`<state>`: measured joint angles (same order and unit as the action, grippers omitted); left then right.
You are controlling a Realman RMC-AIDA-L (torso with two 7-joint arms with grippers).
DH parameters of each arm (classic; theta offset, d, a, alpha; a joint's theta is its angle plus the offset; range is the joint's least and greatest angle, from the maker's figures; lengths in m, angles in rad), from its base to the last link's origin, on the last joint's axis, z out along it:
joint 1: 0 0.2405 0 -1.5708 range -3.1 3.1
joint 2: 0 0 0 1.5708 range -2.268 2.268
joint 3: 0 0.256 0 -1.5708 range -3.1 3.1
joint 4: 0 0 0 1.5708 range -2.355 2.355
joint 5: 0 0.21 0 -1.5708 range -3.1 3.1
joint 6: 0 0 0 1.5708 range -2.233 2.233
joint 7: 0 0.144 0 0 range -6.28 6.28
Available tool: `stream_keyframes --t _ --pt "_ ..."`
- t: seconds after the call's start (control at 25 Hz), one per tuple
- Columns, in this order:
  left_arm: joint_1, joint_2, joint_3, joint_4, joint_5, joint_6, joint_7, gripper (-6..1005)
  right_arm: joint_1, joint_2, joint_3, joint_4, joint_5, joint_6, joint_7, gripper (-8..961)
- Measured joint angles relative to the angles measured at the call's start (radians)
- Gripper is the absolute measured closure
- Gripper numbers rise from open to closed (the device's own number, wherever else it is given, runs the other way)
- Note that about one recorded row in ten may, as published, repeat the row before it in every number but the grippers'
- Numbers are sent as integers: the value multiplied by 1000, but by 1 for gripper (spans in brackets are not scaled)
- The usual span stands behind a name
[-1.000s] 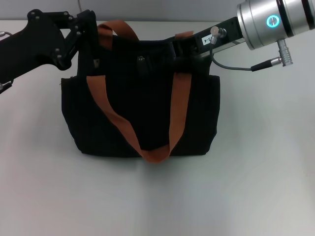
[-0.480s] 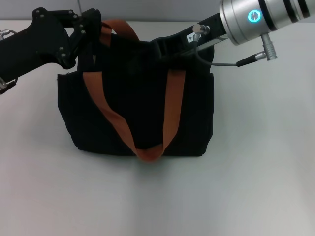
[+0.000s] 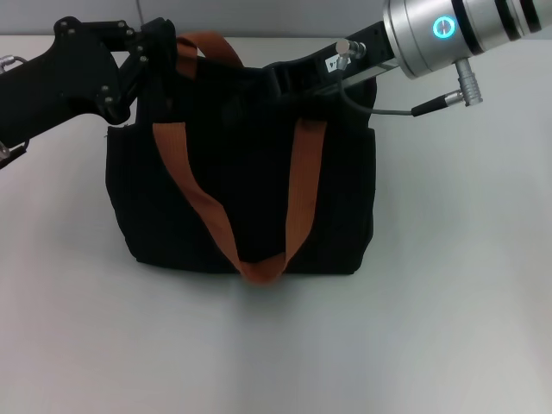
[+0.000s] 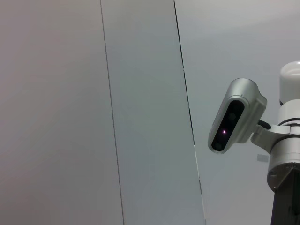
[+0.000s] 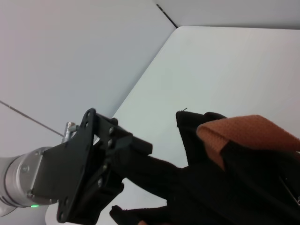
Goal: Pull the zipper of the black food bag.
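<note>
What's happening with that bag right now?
Left claw on bag's top left corner. Right claw at its top edge. Zipper hidden. Nothing in the way.

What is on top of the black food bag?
On the black food bag top edge: left gripper at its left corner, right gripper near the middle, rear orange handle. The zipper is hidden.

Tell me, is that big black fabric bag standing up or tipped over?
Upright: the black fabric bag sits on its base, its orange strap hanging down the front.
</note>
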<state>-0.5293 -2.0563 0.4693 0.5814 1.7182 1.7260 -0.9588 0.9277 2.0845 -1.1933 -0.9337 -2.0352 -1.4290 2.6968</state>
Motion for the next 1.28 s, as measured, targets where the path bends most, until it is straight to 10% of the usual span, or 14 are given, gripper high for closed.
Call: stream_keyframes --t 1.28 --pt "4 4 0 0 -1 23 2 906 2 0 -4 -8 -19 57 46 852"
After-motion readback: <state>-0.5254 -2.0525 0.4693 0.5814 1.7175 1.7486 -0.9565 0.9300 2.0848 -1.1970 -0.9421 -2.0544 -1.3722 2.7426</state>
